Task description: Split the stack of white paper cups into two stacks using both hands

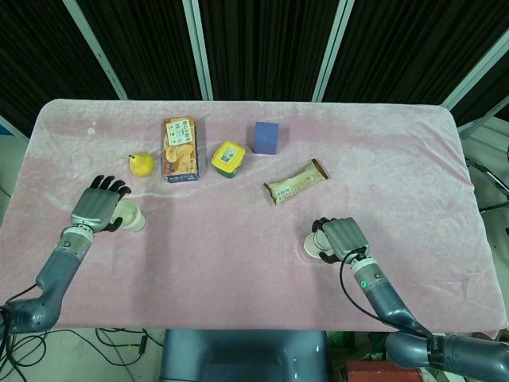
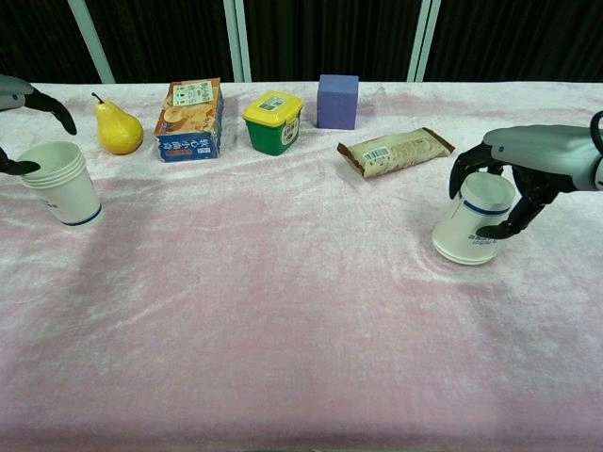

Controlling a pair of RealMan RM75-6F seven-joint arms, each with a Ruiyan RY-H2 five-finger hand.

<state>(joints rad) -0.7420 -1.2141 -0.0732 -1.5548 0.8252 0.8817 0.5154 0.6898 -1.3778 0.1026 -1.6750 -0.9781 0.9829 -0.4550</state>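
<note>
A stack of white paper cups stands mouth up on the pink cloth at the far left; it shows too in the head view. My left hand hovers over it with fingers spread above the rim and the thumb tip by the rim's left side. On the right, a white paper cup with a blue band is upside down and tilted, its rim on the cloth. My right hand grips that cup around its base, also seen from the head.
Along the back stand a yellow pear, a cracker box, a green tub with a yellow lid and a purple cube. A wrapped snack bar lies just behind the right cup.
</note>
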